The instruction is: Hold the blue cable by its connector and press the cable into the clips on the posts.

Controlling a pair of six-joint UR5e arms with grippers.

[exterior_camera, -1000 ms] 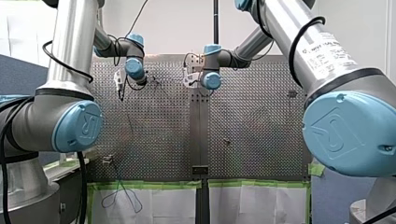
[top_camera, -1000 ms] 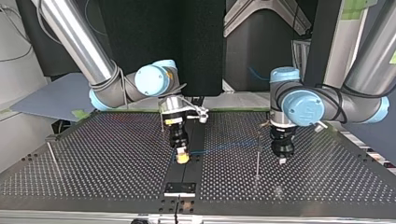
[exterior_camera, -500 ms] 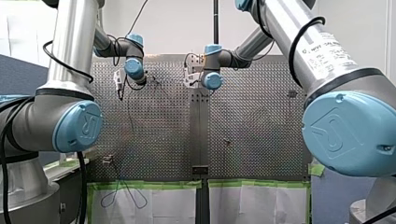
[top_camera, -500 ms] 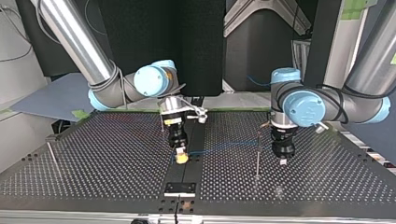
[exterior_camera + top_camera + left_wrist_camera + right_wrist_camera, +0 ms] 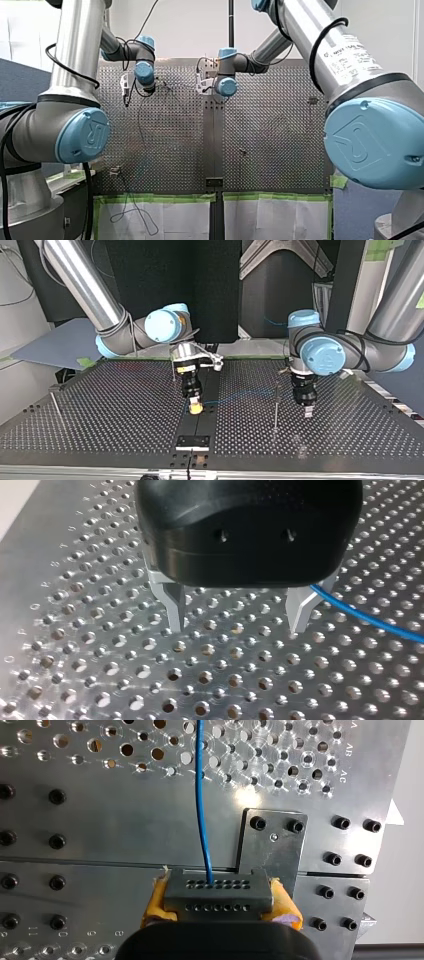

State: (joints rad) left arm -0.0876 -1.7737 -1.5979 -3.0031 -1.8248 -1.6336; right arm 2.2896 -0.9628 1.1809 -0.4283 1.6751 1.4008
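While right tool (image 5: pixel 220 903) clamps connector (image 5: pixel 218 890), left tool (image 5: pixel 237 626) points straight down, spread wide.

Your left pincer (image 5: pixel 237 622) points straight down, close above the surface (image 5: pixel 100 645), its metal fingers (image 5: pixel 173 607) spread wide with nothing between them. Your right pincer (image 5: pixel 220 905) also points down, near the surface's middle, its yellow pads (image 5: pixel 157 902) clamped on the connector (image 5: pixel 218 890). Both wrists stand vertical.

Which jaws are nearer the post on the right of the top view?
Left. My left jaws hang open just beside that post; my right jaws, shut on the connector, sit farther off.
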